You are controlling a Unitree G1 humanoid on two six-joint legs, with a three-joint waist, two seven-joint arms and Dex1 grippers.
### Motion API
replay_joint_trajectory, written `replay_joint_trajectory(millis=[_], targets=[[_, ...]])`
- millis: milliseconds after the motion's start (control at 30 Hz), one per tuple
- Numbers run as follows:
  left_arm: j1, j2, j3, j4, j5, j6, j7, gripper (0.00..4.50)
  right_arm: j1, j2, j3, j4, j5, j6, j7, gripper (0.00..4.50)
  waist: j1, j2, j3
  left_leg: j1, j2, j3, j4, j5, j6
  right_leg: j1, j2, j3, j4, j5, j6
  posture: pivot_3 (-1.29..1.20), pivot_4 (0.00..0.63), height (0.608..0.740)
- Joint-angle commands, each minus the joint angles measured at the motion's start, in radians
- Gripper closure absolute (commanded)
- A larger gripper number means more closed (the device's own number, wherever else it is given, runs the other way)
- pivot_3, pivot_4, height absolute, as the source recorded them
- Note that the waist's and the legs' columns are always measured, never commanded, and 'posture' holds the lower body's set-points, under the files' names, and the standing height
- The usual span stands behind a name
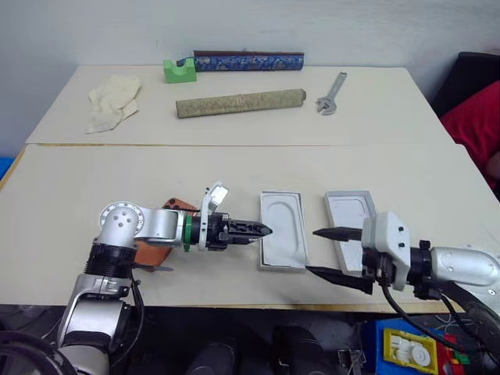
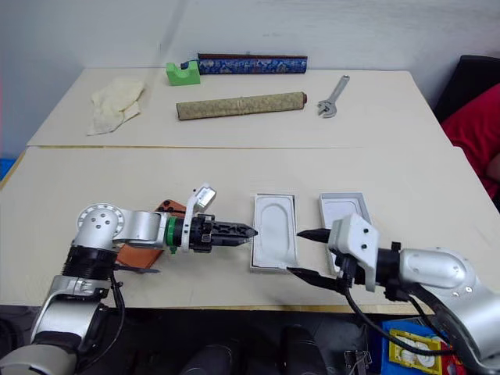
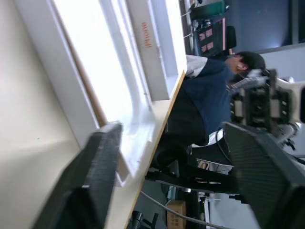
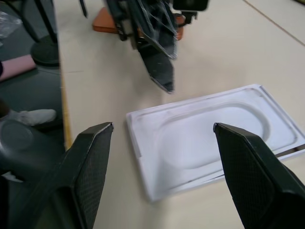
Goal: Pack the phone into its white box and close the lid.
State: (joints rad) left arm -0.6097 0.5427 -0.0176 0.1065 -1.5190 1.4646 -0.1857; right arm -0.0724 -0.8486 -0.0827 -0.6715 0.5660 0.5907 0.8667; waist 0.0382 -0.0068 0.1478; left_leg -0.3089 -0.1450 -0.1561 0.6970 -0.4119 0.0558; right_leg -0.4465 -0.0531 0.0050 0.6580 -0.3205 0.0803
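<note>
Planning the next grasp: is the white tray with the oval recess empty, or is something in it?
Empty. The white tray lies flat on the table, its oval recess bare.

Two pale tables (image 1: 234,168) stand end to end in front of me. On the near one lie two white trays (image 1: 282,229) (image 1: 349,216) side by side. On the far one lie a cloth (image 1: 113,101), a green block (image 1: 179,70), a blue box (image 1: 248,60), a roll (image 1: 240,102) and a wrench (image 1: 332,94).

Wrench (image 1: 331,94), rag (image 1: 113,101), rolled mat (image 1: 241,102) on far table (image 1: 375,117)
</note>
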Motion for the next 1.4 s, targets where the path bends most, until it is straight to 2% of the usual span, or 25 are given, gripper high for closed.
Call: replay_joint_trajectory(millis=[33,100,133,267,367,533,667,833,900,1033,1167,1300,1400], targets=[[0.089,0.179,-0.077,-0.357,0.347,-0.323,-0.377,0.01,-0.131,0.042,0.114,0.081,-0.091,0.028,-0.069,1.26,-0.013,0.0,0.0,0.0,0.0,0.0,-0.001,0.0,0.0,0.0,0.0,0.0,0.0,0.0,0.0,0.0,0.15,0.74],[0.19,0.272,-0.132,-0.463,0.61,-0.657,-0.595,0.0,-0.237,0.085,0.211,0.151,-0.149,0.048,-0.087,1.69,-0.017,0.006,0.002,0.001,0.001,0.002,-0.003,0.0,-0.001,0.0,0.0,0.0,-0.002,0.0,-0.001,0.0,0.15,0.74],[0.225,0.284,-0.136,-0.471,0.685,-0.769,-0.655,0.0,-0.274,0.102,0.248,0.177,-0.172,0.051,-0.088,1.97,-0.016,0.007,0.002,0.001,0.001,0.002,-0.004,0.0,-0.001,0.002,-0.001,-0.001,-0.004,0.0,-0.001,0.0,0.15,0.74],[0.296,0.272,-0.103,-0.445,0.817,-0.968,-0.75,0.0,-0.387,0.179,0.373,0.309,-0.286,0.038,-0.111,3.3,-0.007,0.006,0.003,0.001,0.002,0.0,-0.005,0.0,-0.001,0.002,-0.001,-0.003,-0.005,0.001,-0.002,0.0,0.15,0.74],[0.321,0.246,-0.077,-0.439,0.862,-1.019,-0.755,0.0,-0.447,0.222,0.46,0.437,-0.401,-0.035,-0.124,4.38,0.001,0.006,0.003,-0.002,0.002,-0.001,-0.005,0.0,-0.001,0.001,-0.001,-0.004,-0.007,0.001,-0.001,0.0,0.15,0.74],[0.332,0.218,-0.047,-0.438,0.885,-1.027,-0.75,0.0,-0.528,0.293,0.519,0.672,-0.569,-0.186,-0.189,4.45,-0.014,0.006,0.003,-0.004,0.001,-0.001,-0.004,0.001,-0.001,0.001,-0.001,-0.005,-0.01,0.001,-0.001,0.0,0.15,0.74],[0.339,0.211,-0.034,-0.442,0.892,-1.009,-0.752,0.0,-0.559,0.329,0.484,0.752,-0.591,-0.249,-0.186,4.45,-0.018,0.006,0.003,-0.004,0.002,-0.001,-0.004,0.001,-0.001,0.0,-0.001,-0.005,-0.009,0.002,-0.001,0.0,0.15,0.74],[0.36,0.22,-0.008,-0.45,0.866,-0.952,-0.756,0.0,-0.517,0.314,0.449,0.637,-0.534,-0.192,-0.101,4.45,-0.018,0.006,0.003,-0.004,0.002,-0.002,-0.004,0.001,-0.001,0.0,0.0,-0.005,-0.008,0.002,-0.001,0.0,0.15,0.74],[0.361,0.238,0.022,-0.44,0.823,-0.879,-0.757,0.0,-0.514,0.328,0.409,0.568,-0.48,-0.135,-0.078,4.45,-0.018,0.006,0.003,-0.004,0.002,-0.002,-0.004,0.001,-0.001,0.0,0.0,-0.005,-0.008,0.002,-0.001,0.0,0.15,0.74],[0.347,0.354,0.148,-0.333,0.652,-0.605,-0.812,0.0,-0.549,0.385,0.37,0.428,-0.342,0.013,-0.028,4.45,-0.03,0.006,0.004,-0.005,0.002,-0.002,-0.003,0.001,-0.001,-0.002,0.0,-0.005,-0.006,0.002,-0.001,0.0,0.15,0.74],[0.329,0.576,0.217,-0.043,0.647,-0.445,-0.98,0.0,-0.591,0.436,0.49,0.389,-0.319,0.054,0.051,4.45,-0.047,0.006,0.004,-0.005,0.004,-0.002,-0.005,0.0,-0.001,-0.004,0.004,-0.004,-0.004,0.001,-0.003,0.0,0.15,0.74],[0.295,0.705,0.123,0.169,0.774,-0.434,-1.065,0.0,-0.645,0.513,0.622,0.545,-0.404,-0.014,0.067,4.45,-0.052,0.007,0.004,-0.003,0.006,-0.002,-0.009,0.0,-0.001,-0.003,0.006,-0.003,-0.004,0.002,-0.005,0.0,0.15,0.74],[0.234,0.712,0.014,0.288,0.88,-0.423,-1.09,0.0,-0.69,0.573,0.712,0.674,-0.484,-0.085,0.075,4.45,-0.051,0.007,0.005,-0.003,0.004,-0.003,-0.008,0.0,-0.001,-0.005,0.005,-0.004,-0.001,0.003,-0.006,0.0,0.15,0.74]])
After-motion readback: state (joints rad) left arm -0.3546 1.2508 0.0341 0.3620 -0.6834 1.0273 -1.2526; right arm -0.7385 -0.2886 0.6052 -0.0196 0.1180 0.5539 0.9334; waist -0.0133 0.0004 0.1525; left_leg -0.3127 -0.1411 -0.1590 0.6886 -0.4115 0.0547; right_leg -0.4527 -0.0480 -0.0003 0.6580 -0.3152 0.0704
